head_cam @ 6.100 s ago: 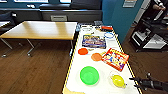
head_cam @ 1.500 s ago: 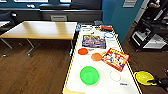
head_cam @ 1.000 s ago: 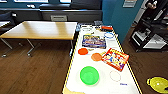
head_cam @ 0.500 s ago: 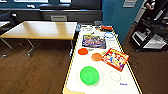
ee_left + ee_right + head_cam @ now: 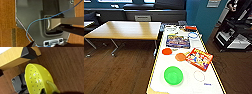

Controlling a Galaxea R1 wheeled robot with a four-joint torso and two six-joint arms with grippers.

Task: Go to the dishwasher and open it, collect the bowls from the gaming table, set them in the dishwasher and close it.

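Observation:
The gaming table (image 5: 162,63) with its white top runs away from me in the head view. The bright green bowl (image 5: 173,75) sits near its front end. Two orange bowls (image 5: 167,51) (image 5: 180,57) lie side by side at mid-table. In the right wrist view a yellow colander (image 5: 37,79) with small holes hangs over the wooden floor beside the table's edge, held at its handle by my right gripper (image 5: 50,92). My left gripper (image 5: 50,45) hangs open over my own grey base, holding nothing. The dishwasher is out of view.
Two board-game boxes (image 5: 178,41) (image 5: 199,59) and small items lie on the white table. A wooden-topped table (image 5: 124,30) stands to the left over brown wooden floor (image 5: 116,72). A blue wall corner (image 5: 197,15) and a person with a rig (image 5: 236,27) are at the right.
The yellow colander, on the table's front right six seconds ago, was lifted by my right gripper. Arm and colander have since moved off the head view's right edge. The bowls have not moved.

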